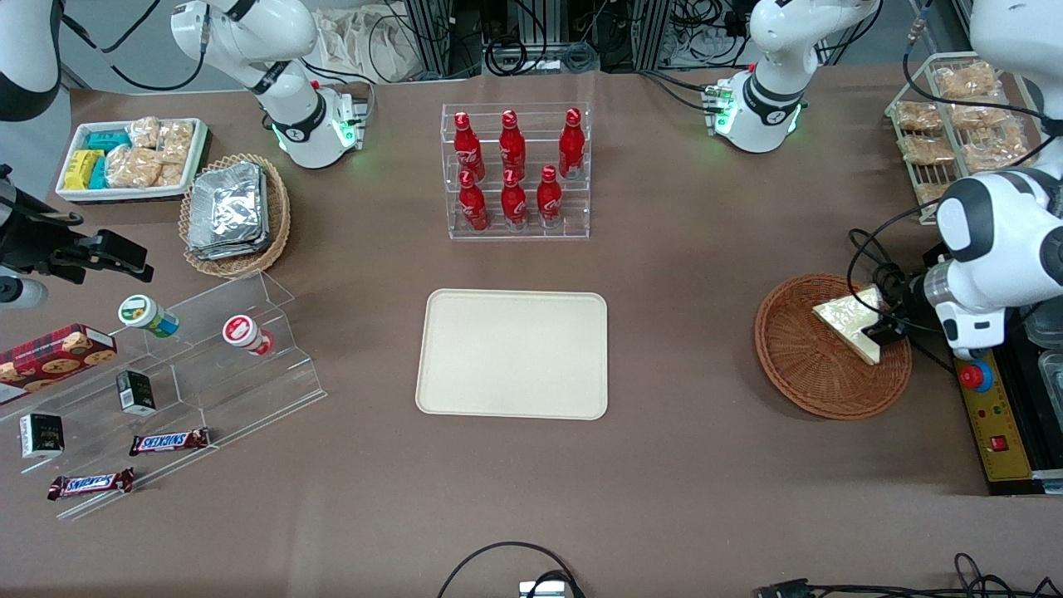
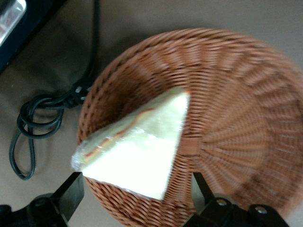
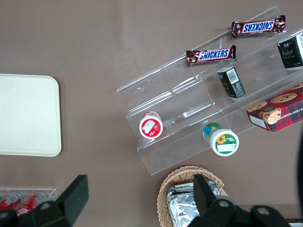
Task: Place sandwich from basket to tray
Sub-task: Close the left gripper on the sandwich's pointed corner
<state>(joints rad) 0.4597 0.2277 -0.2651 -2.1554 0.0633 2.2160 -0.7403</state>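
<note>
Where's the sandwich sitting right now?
The sandwich lies in the round basket at the working arm's end of the table, not on the tray. The left pincer is open above it.

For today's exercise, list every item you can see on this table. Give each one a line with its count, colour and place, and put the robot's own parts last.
Wrapped triangular sandwich: 1, pale cream-yellow, in the round basket.
Round woven wicker basket: 1, reddish-brown, toward the working arm's end.
Flat rectangular plastic tray: 1, cream-beige, mid-table, nothing on it.
Bottles: 6, red, in a clear rack, farther from the front camera than the tray.
Oval wicker basket: 1, light tan, holding silver foil packets, toward the parked arm's end.
Small white tray: 1, with snack bags, beside the oval basket.
Clear stepped stand: 1, with two cups, two dark small boxes, two Snickers bars.
Cookie box: 1, red tartan.
Wire rack: 1, white, with tan snack bags.
Left gripper: 1, black fingers, open, above the sandwich.
</note>
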